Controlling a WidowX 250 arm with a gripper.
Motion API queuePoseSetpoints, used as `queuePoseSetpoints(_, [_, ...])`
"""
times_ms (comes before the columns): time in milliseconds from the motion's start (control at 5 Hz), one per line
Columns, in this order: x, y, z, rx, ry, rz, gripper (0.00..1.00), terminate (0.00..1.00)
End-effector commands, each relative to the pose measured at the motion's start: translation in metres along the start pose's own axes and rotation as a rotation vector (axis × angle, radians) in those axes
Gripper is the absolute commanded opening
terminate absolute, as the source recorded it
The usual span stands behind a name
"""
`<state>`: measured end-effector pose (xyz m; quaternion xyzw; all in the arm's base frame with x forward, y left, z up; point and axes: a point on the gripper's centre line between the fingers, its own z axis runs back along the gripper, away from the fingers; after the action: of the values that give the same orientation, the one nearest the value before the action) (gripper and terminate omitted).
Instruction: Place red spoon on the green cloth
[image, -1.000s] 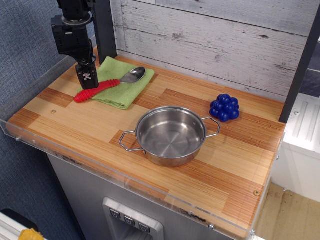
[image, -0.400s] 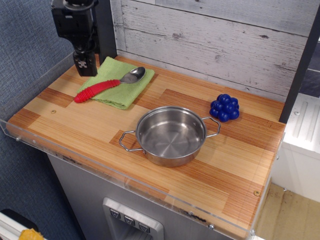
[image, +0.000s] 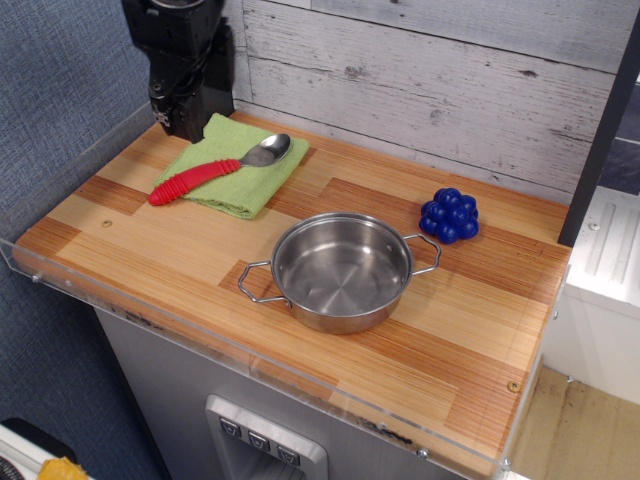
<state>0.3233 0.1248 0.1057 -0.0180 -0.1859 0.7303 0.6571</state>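
Observation:
The red spoon lies on the green cloth at the back left of the counter. Its silver bowl rests on the cloth, and the end of its red handle reaches past the cloth's left edge onto the wood. My gripper hangs above the cloth's back left corner, clear of the spoon and holding nothing. Its dark fingers point down and are wide apart.
A steel pot with two handles stands in the middle of the counter. A blue bumpy ball sits at the back right. A wooden plank wall runs behind. A clear plastic rim lines the counter's front and left edges.
My gripper has risen from the spoon's red handle and moved back toward the wall. The spoon has stayed on the cloth.

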Motion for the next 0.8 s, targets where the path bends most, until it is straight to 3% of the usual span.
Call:
queuePoseSetpoints(0, [-0.016, 0.018, 0.042, -0.103, 0.059, -0.413, 1.00, 0.00])
queuePoseSetpoints(200, [-0.047, 0.020, 0.049, -0.102, 0.167, -0.649, 1.00, 0.00])
queuePoseSetpoints(600, [-0.100, 0.031, 0.054, -0.151, 0.260, -1.145, 1.00, 0.00])
